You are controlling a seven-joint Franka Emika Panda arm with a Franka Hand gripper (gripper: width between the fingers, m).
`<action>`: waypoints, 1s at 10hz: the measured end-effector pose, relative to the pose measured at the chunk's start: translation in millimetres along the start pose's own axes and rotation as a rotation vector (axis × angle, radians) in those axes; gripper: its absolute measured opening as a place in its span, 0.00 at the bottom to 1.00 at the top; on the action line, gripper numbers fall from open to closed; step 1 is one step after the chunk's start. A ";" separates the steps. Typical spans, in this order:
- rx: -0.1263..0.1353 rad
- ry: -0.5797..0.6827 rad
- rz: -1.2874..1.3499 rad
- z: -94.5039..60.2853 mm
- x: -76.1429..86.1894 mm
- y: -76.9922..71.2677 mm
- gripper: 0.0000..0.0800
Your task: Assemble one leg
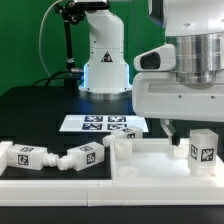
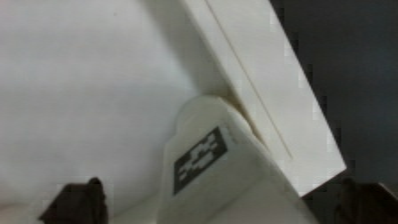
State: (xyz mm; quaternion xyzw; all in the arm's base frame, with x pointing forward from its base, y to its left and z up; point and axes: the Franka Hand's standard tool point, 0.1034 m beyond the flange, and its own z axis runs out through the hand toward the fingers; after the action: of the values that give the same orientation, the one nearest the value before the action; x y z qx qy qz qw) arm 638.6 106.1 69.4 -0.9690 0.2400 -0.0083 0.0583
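A leg [image 1: 203, 150] stands upright on the white tabletop panel [image 1: 150, 165] near the exterior view's right edge, its tag facing the camera. My gripper [image 1: 192, 128] hangs just above it. In the wrist view the leg [image 2: 214, 160] lies between my two dark fingertips [image 2: 75, 202], with a gap on one side. The gripper [image 2: 219, 205] is open and holds nothing. The panel's raised rim [image 2: 249, 70] runs beside the leg. Two more legs [image 1: 25, 156] [image 1: 80, 157] lie on their sides at the exterior view's left.
The marker board [image 1: 103, 125] lies flat on the black table behind the panel. The arm's white base [image 1: 105, 60] stands at the back. A small white part [image 1: 118, 145] sits at the panel's near-left corner.
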 end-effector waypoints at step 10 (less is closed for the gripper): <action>-0.016 0.073 -0.021 4.1 2.5 0.6 0.36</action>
State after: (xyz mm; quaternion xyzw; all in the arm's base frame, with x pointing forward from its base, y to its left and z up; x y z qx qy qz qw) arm 640.7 104.9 65.2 -0.9709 0.2321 -0.0425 0.0416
